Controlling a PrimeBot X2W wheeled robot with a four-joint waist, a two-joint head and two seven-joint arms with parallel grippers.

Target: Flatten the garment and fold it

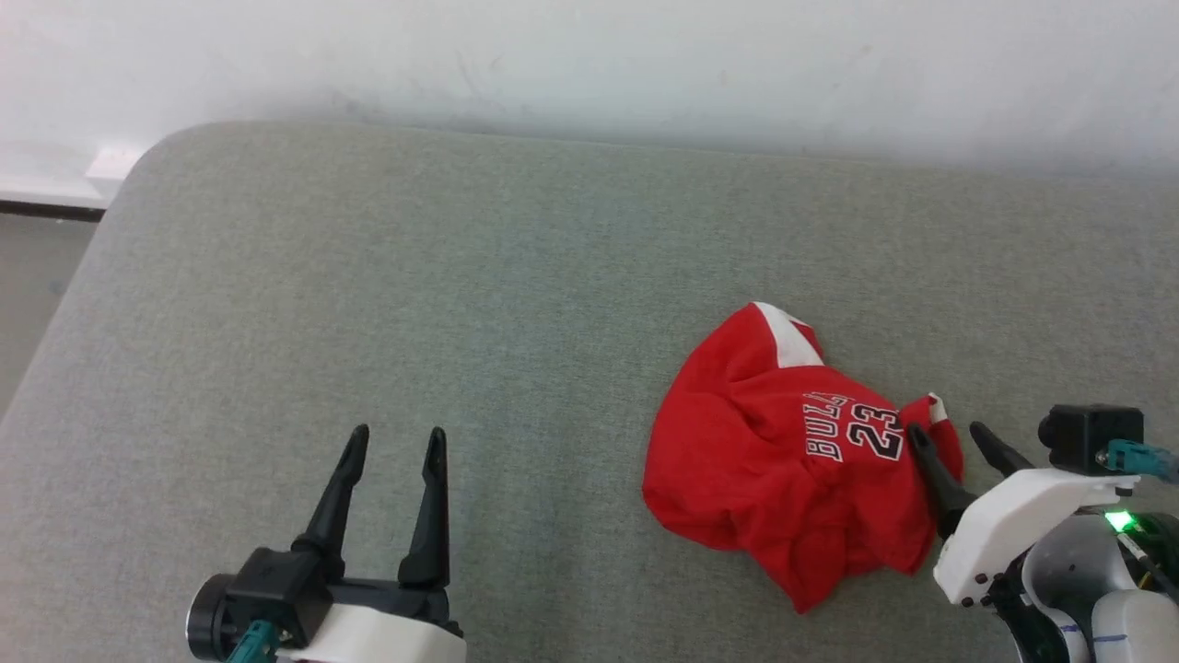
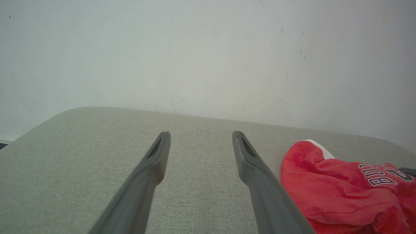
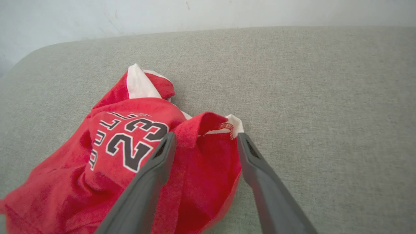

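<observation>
Garment (image 1: 783,460) lies crumpled in a heap on the grey upholstered surface (image 1: 368,276) — not flattened, no fold made. Right tool (image 1: 946,428) spread, astride a raised hem fold, not pinching. Left tool (image 1: 396,433) spread, well apart from the garment — judged: whole task remains

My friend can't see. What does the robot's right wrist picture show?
Crumpled red shorts printed with 23 lie on a grey cushion. The robot's right hand is open, its two dark fingers either side of a raised fold at the shorts' edge.
</observation>
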